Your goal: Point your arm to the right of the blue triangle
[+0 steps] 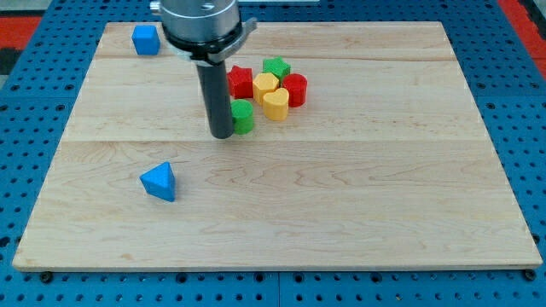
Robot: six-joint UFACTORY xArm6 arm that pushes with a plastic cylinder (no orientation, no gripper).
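Observation:
The blue triangle (pixel 159 182) lies on the wooden board (pixel 341 205) at the view's lower left. My tip (pixel 222 135) rests on the board above and to the right of it, well apart from it. The tip touches the left side of a green block (pixel 244 116). That green block is the lowest of a cluster up and to the right of the tip.
The cluster holds a red star-like block (pixel 240 81), a green star-like block (pixel 276 67), a yellow block (pixel 265 85), a yellow heart-like block (pixel 275 104) and a red block (pixel 295 89). A blue cube (pixel 146 39) sits at the board's top left corner.

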